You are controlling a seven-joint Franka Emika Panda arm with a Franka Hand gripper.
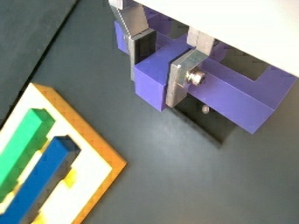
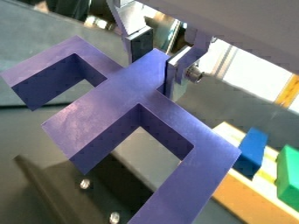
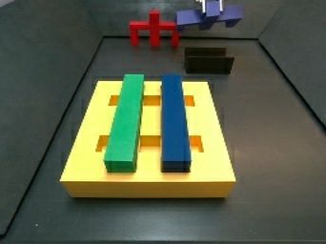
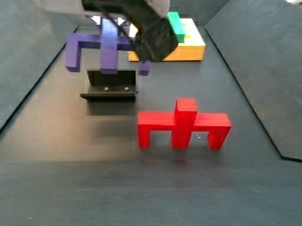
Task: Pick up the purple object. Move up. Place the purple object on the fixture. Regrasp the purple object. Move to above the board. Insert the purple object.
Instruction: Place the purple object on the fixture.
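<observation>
1. Side view, nearest: the board point(image 3: 90, 143), a yellow block with cut-out slots, holding a long green bar point(image 3: 125, 121) and a long blue bar point(image 3: 174, 121) side by side in its slots, well apart from the fingers and nearer the camera than they are.
2. Farther back on the dark floor: the fixture point(image 3: 209, 63), a small dark bracket, below the fingers and not touching the piece they carry; nothing resting on it.
3. Beside the fixture, at the far wall: a red forked piece point(image 3: 155, 31), clear of the fingers.
4. Highest and farthest: the gripper point(image 3: 213, 8), raised above the fixture with the purple object point(image 3: 204, 17) hanging from it.
5. Wrist views: the fingers point(image 1: 187, 77), flat silver plates, clamped on the raised middle of the purple object point(image 2: 128, 96), one plate on each side and both touching it; crossbar and short legs spreading out to either side of the fingers and past their tips.
6. Side view from the opposite end: the gripper point(image 4: 116, 40) holding the purple object point(image 4: 104, 46) in the air above the fixture point(image 4: 109, 86), with the red forked piece point(image 4: 183, 125) closer to that camera and the board point(image 4: 189, 46) behind.
</observation>
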